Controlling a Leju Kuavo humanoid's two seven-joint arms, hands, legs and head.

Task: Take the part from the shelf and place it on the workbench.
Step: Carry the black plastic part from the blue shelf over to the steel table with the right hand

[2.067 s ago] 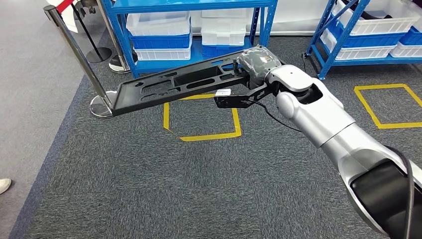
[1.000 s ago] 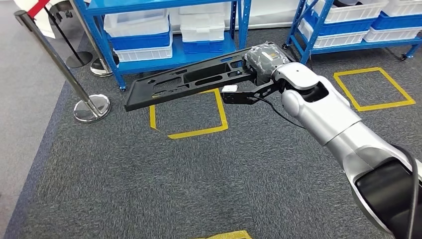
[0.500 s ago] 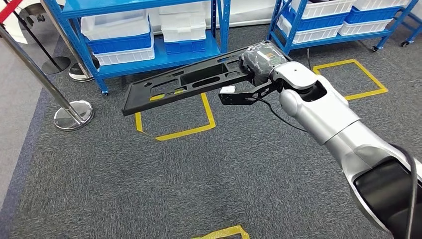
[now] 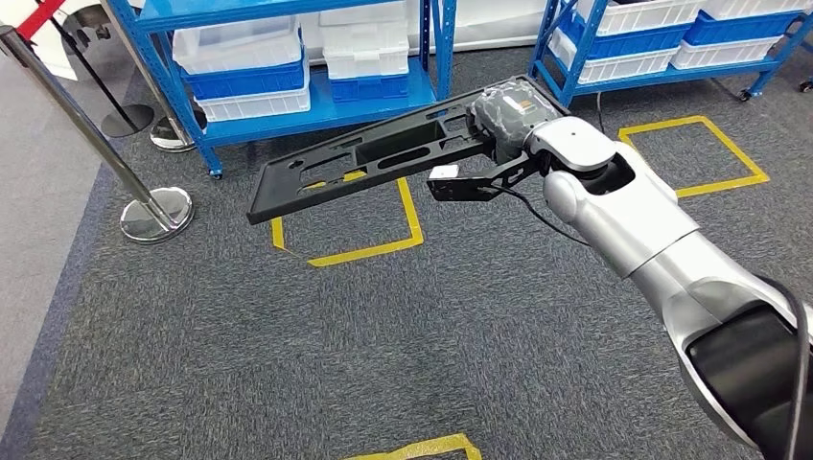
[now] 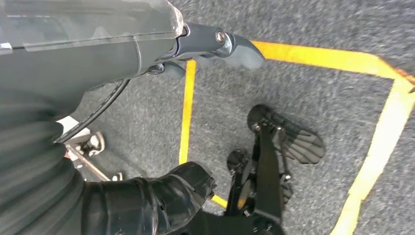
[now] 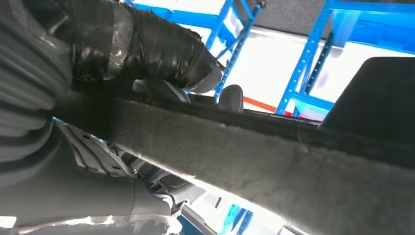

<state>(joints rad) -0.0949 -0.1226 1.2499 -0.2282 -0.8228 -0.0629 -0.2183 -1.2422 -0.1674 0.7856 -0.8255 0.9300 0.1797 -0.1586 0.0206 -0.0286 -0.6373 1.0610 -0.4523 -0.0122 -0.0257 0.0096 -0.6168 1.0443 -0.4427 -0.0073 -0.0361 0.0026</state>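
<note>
Right hand (image 4: pixel 503 115) grips the black part (image 4: pixel 383 151), pointing toward 9 o'clock over carpet (image 4: pixel 383 326). The wrist view shows fingers (image 6: pixel 147 46) wrapping its edge. Left hand (image 5: pixel 215 44): holding nothing.

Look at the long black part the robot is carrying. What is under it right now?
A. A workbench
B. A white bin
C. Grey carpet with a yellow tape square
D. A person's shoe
C: in the head view the right hand holds the long black part out in the air, and below it lies grey carpet with a yellow tape square.
</note>
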